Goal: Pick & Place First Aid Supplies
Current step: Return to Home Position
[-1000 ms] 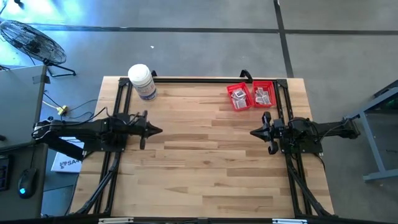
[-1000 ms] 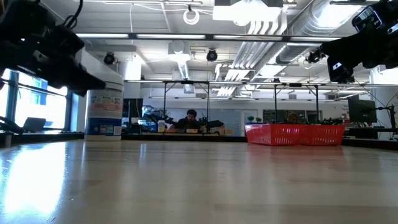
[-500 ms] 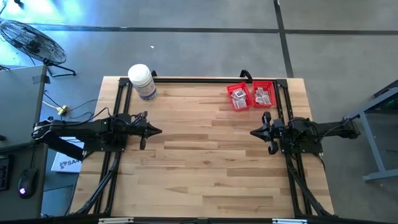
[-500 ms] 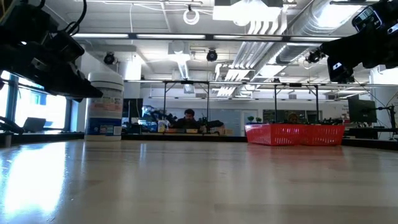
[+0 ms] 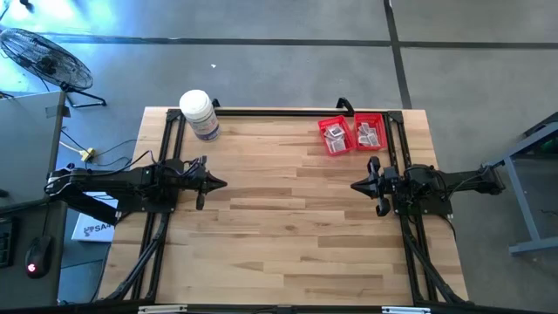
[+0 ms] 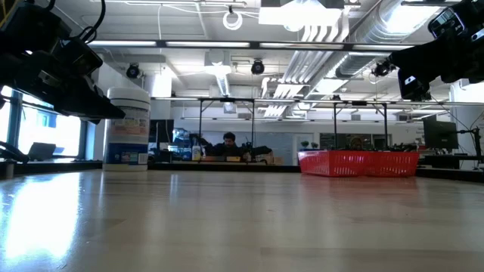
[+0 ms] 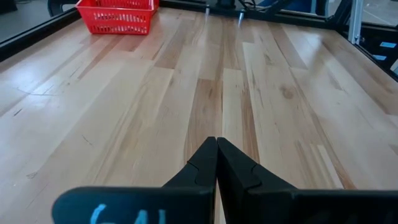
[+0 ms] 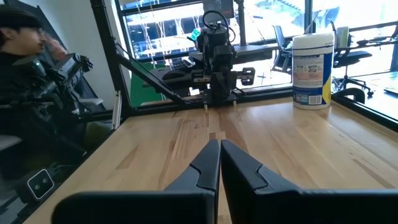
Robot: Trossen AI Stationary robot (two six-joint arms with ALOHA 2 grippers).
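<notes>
Inside the red mesh baskets, the first aid packets are lying heaped. Near the baskets, the right gripper is hovering, fingers pressed together, gripping nothing. Well apart from the baskets, the left gripper is hovering, likewise closed and empty, and the white bottle is standing upright.

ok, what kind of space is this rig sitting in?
Probably an open-plan robotics lab or office: exposed ceiling ducts, a person in the background, and office chairs by large windows beyond the wooden table.
</notes>
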